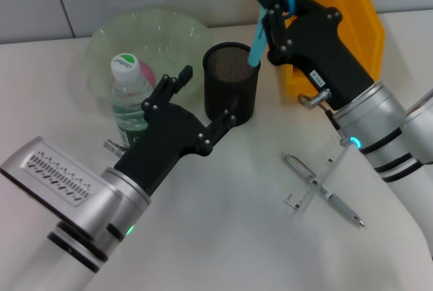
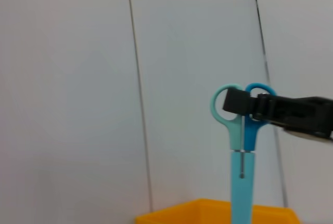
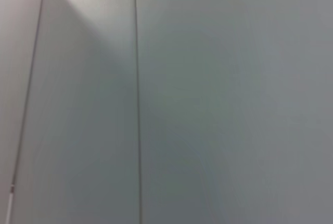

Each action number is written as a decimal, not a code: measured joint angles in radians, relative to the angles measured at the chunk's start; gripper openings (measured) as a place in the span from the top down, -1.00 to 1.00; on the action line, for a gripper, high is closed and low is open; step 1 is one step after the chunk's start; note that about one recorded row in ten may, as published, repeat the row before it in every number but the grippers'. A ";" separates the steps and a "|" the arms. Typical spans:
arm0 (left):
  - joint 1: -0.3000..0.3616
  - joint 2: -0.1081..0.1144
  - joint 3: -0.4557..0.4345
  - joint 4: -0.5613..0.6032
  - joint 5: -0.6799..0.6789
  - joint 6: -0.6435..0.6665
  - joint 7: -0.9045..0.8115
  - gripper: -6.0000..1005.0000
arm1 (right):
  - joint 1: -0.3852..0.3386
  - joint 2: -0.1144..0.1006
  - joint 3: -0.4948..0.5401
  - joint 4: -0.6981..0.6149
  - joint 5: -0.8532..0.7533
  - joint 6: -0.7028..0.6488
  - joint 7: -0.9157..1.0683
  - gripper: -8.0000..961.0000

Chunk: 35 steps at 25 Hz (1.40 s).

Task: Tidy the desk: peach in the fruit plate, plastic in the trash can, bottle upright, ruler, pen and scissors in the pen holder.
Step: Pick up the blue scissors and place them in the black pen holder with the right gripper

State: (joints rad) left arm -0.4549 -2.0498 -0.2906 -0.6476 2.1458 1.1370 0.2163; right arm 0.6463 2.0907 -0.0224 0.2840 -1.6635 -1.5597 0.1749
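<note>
My right gripper (image 1: 273, 5) is shut on the handles of the blue scissors (image 1: 259, 34). It holds them upright with the blade end above the black mesh pen holder (image 1: 231, 91). The left wrist view shows the scissors (image 2: 242, 166) and the right gripper (image 2: 250, 107) clamped on the handles. My left gripper (image 1: 208, 95) is open, with one finger at the holder's left and one at its front. The bottle (image 1: 128, 98) stands upright. The pink peach (image 1: 148, 73) lies in the clear fruit plate (image 1: 169, 30). The pen (image 1: 331, 199) and the clear ruler (image 1: 316, 181) lie crossed on the table. Plastic is in view.
An orange bin (image 1: 331, 7) stands at the back right behind my right arm; it also shows in the left wrist view (image 2: 208, 211). The right wrist view shows only the grey wall. The bottle is close against my left arm.
</note>
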 joint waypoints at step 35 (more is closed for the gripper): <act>0.062 0.032 -0.007 0.458 0.449 0.435 -0.782 -0.55 | 0.121 0.001 0.080 -0.050 -0.019 0.389 0.049 0.71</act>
State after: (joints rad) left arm -0.3927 -2.0177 -0.2972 -0.1893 2.5944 1.5719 -0.5662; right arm 0.7677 2.0915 0.0573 0.2344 -1.6826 -1.1704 0.2241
